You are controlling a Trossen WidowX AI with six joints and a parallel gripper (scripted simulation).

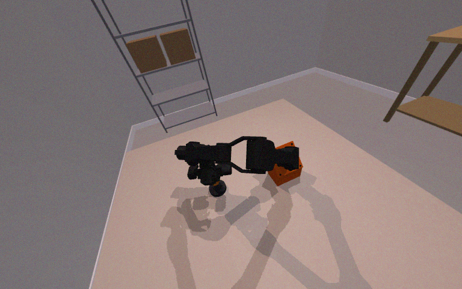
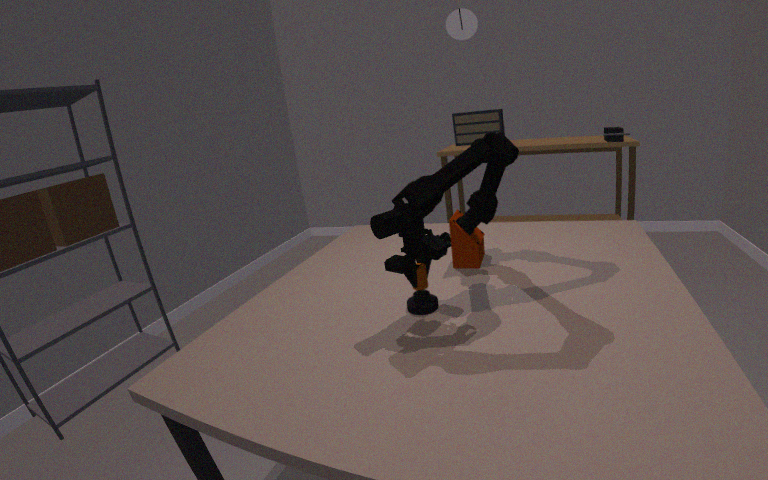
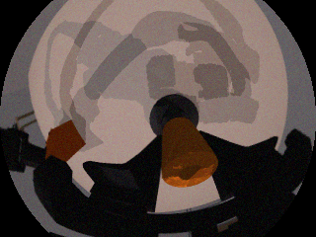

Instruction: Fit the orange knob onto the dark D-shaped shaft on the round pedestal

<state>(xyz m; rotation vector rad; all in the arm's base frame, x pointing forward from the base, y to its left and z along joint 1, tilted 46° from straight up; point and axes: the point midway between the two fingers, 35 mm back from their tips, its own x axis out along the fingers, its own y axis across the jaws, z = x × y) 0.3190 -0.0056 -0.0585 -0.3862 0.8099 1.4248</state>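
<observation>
The tool point(image 1: 212, 180) point(image 2: 417, 271) point(image 3: 180, 136) grips the orange knob point(image 1: 216, 183) point(image 2: 421, 276) point(image 3: 185, 148); pedestal point(image 1: 217, 188) point(image 2: 422, 303) point(image 3: 169, 110) below.

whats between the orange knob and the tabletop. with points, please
The round dark pedestal point(image 1: 218, 190) point(image 2: 422, 304) point(image 3: 157, 113), standing below the knob point(image 2: 421, 278) point(image 3: 187, 150) on the tabletop point(image 1: 306, 238) point(image 2: 317, 367) point(image 3: 118, 118); the exterior view shows it.

You can read no text, label, brand or number anywhere in the scene; on the pale round clock point(image 2: 461, 24) high on the far wall, you see a dark hand but no legible numerals.
</observation>
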